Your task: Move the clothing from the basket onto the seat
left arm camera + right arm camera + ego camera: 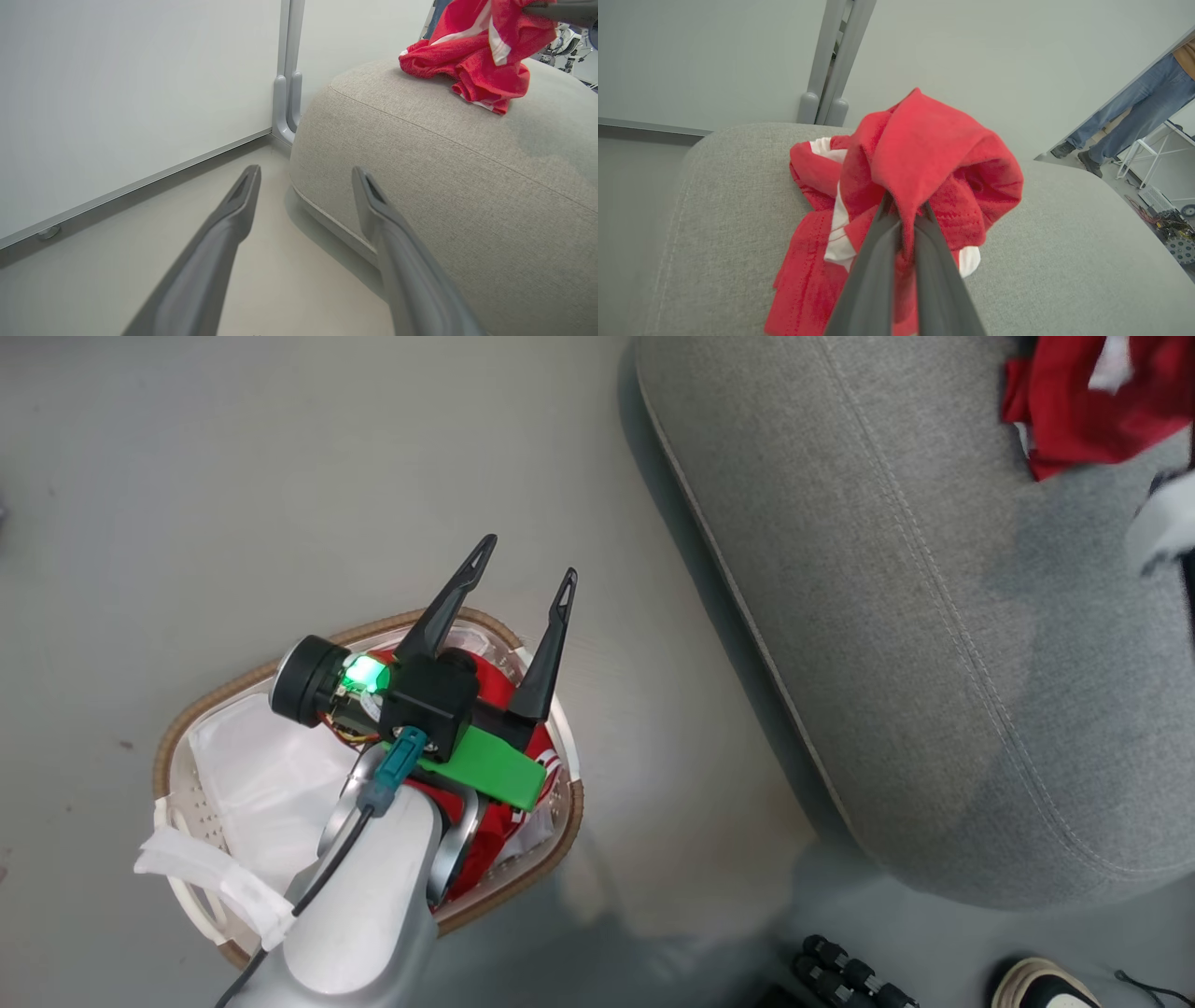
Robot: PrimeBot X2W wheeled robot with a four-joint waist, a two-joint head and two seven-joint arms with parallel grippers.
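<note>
Clothing (497, 693) first. In the head view a red bundle sits in the basket (177, 733) at seven o'clock of the picture, half hidden behind the wrist of the left pincer (529, 557). That pincer's two fingers are spread wide and empty, pointing past the rim toward one o'clock, so the cloth lies back at six o'clock from the tips. More red cloth rests on the seat (934, 616) up at two o'clock. Over to the left wrist view: the left pincer (306, 171) gapes above bare floor (289, 261) with nothing between the fingers. The seat (444, 177) is at three o'clock, and the clothing (472, 70) on top of it is at one o'clock, well apart from the tips. Right wrist view now: the right pincer (906, 205) is pinched narrow on a fold of clothing (924, 154). The bunch drapes over the tips at twelve o'clock and its lower end lies on the seat (714, 210). A person's legs (1125, 116) stand at two o'clock. My read: this stuff is light, soft and floppy, and likely to sag and trail. It is best taken by a thick bunched fold near the middle, since a loose edge could slip out.
</note>
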